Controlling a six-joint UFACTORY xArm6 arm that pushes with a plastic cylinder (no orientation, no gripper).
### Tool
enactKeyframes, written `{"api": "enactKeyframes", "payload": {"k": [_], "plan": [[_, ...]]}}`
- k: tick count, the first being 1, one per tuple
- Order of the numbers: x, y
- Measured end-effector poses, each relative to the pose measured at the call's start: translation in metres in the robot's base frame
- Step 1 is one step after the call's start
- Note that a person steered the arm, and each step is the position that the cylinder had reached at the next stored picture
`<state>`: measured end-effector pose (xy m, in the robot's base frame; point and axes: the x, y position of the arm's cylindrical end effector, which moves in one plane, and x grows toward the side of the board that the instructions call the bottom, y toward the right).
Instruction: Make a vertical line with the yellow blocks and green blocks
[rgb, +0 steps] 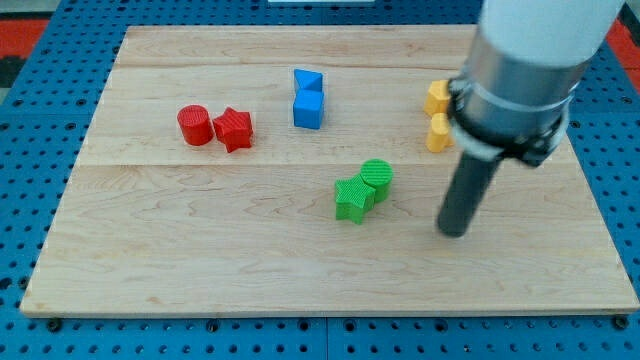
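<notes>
Board: a pale wooden board (200, 260) carries every block; there are no containers.
Green blocks: a green star (352, 198) touches a green cylinder (377, 179) up and to its right, near the board's middle.
Yellow blocks: two yellow blocks (438, 97) (439, 132), shapes unclear, stacked top to bottom at the view's right, partly behind my arm.
My tip: my tip (454, 232) rests on bare wood, right of the green pair, below the yellow pair, touching nothing. A plain rod, so I have no fingers to spread or pinch.
Others: red cylinder (195, 125) touching a red star (233, 128); blue triangle (307, 80) above a blue cube (308, 109).
</notes>
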<state>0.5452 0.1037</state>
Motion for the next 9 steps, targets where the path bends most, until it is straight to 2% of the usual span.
{"api": "enactKeyframes", "payload": {"k": [1,2,3,4,5,6,7,8,9], "plan": [[-0.021,-0.074],[-0.034,-0.058],[-0.045,-0.090],[-0.067,-0.091],[-0.070,-0.005],[-0.065,-0.039],[-0.038,-0.099],[-0.054,-0.164],[-0.102,-0.157]]}}
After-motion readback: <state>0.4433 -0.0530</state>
